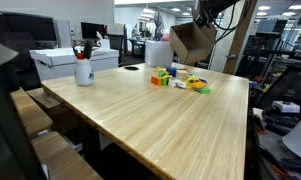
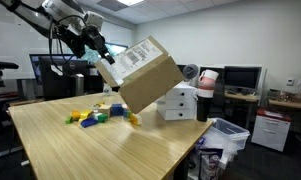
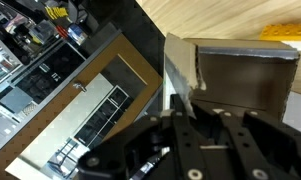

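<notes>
Held aloft, tilted over desk [image 2: 100, 150], near blocks [image 2: 90, 116]: box [image 2: 145, 75]. Top flap [image 3: 180, 70] pinched by pincer [image 2: 103, 56], jaws pressed together. Cardboard judged light, fairly stiff; flap likely bent under swing; firmer hold offered at wall edge.

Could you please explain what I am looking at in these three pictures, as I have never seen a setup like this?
This is a single robot arm with a two-fingered hand. Two pictures come from cameras standing in the room, looking at the pale wooden table from different places; the third comes from a camera on the arm's wrist, looking along the hand. The hand is shut on a flap of a brown cardboard box with a white label, holding it tilted in the air above the table. On the table lies a small heap of coloured toy blocks, and in an exterior view a white cup of pens stands near a corner.
</notes>
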Controlling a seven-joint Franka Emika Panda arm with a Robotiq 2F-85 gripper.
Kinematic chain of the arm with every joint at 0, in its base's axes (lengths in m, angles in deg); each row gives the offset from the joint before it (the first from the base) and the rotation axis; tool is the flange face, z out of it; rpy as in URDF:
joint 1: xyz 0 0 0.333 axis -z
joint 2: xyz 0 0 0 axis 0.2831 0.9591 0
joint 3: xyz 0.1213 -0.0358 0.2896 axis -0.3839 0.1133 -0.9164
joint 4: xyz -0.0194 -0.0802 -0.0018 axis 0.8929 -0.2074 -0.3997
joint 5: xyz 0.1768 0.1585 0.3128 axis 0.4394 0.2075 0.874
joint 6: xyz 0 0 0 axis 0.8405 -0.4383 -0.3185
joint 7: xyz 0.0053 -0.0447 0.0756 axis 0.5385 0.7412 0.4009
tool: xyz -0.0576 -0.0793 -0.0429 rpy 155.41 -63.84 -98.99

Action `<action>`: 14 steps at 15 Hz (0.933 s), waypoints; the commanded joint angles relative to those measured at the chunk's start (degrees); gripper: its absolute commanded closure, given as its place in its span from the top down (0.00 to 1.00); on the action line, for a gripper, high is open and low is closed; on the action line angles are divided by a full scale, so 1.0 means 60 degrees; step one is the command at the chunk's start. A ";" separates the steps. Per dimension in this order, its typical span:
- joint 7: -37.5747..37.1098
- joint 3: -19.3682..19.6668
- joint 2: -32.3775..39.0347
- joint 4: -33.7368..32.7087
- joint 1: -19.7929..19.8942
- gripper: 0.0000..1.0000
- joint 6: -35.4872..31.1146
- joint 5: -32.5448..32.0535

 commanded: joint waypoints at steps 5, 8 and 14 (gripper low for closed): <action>0.1270 0.0216 0.0891 -0.0991 0.0300 0.05 0.0685 0.0264; 0.1572 0.0299 0.1062 -0.1217 0.0315 0.05 0.0823 0.0275; 0.3621 0.0545 0.1014 -0.1409 0.0354 0.05 0.0918 0.0811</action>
